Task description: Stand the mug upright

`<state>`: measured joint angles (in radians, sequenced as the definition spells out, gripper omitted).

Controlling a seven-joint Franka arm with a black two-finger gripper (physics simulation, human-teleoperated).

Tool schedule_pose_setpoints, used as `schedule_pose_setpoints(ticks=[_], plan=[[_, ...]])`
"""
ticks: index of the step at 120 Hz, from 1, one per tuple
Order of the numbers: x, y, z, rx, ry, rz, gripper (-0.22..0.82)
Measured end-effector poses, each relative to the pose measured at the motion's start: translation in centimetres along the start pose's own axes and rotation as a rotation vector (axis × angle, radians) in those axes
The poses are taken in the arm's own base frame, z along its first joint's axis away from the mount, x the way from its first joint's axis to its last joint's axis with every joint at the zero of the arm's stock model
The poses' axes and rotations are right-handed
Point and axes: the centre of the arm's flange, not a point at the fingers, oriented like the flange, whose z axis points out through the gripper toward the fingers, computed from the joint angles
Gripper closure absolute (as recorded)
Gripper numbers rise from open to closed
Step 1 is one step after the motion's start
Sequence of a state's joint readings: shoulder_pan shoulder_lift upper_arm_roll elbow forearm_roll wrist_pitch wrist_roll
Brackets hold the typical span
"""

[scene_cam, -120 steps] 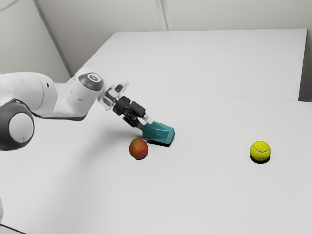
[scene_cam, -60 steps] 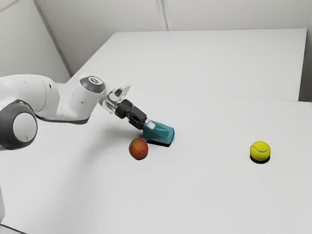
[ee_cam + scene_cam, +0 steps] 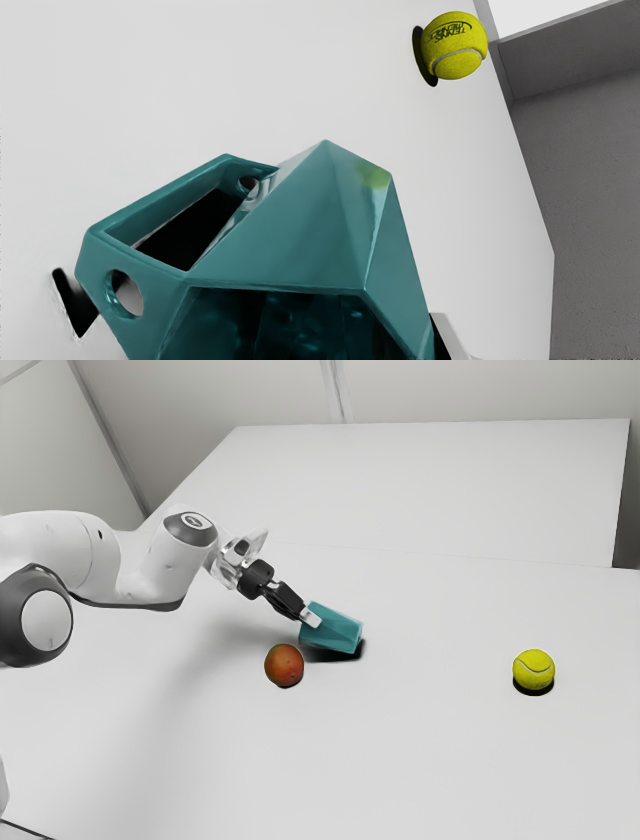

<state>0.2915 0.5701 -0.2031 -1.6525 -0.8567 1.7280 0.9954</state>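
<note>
- Since the earlier frame, the mug (image 3: 338,630) had shifted a touch toward 3 o'clock and its gripper-side end rode higher, w/ more dark shadow under it. Fruit (image 3: 284,665) and tennis ball (image 3: 533,669) hadn't budged.
- Mug pos: still lying over, not upright, approx 4 o'clock from the gripper (image 3: 312,618) in the ext view, touching it. Fruit sat nr its 8 o'clock, ball well apart, btwn 3 and 4.
- Long axis ran approx 10 to 4 o'clock in ext view, mouth at the 10 end facing the hand, base at the 4 end. That was the bit that mattered imo.
- Fingers: looked closed on the mug's wall at the mouth end. Wrist view had one fingertip (image 3: 449,335) against the outside; the other was hidden, prob inside the mouth tbh.
- Handle (image 3: 160,287) stuck out on the side away from that tip, so it was clear of it.
- Next move, my guess: needed the mouth end swung up w/ the base kept low. Main risk afaict was the wall slipping mid-turn.
</note>
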Motion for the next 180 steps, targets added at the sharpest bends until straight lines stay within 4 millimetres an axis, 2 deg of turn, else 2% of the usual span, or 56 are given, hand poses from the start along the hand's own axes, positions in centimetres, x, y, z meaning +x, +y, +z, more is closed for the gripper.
schedule_pose_setpoints(ticks=[16,48,76,85,115,159,180], plan=[[0.2,0.6,-0.4,0.011,0.0,0.021,0.74],[1.1,3.3,-2.3,0.065,-0.007,0.083,0.78],[1.6,8.3,-5.5,0.231,-0.068,0.177,0.79],[1.0,9.5,-6.2,0.313,-0.116,0.194,0.79],[-1.0,12.9,-6.0,0.611,-0.281,0.245,0.78],[-5.0,14.8,-6.7,0.793,-0.261,0.196,0.79],[-6.8,14.5,-5.7,0.818,-0.266,0.166,0.79]])
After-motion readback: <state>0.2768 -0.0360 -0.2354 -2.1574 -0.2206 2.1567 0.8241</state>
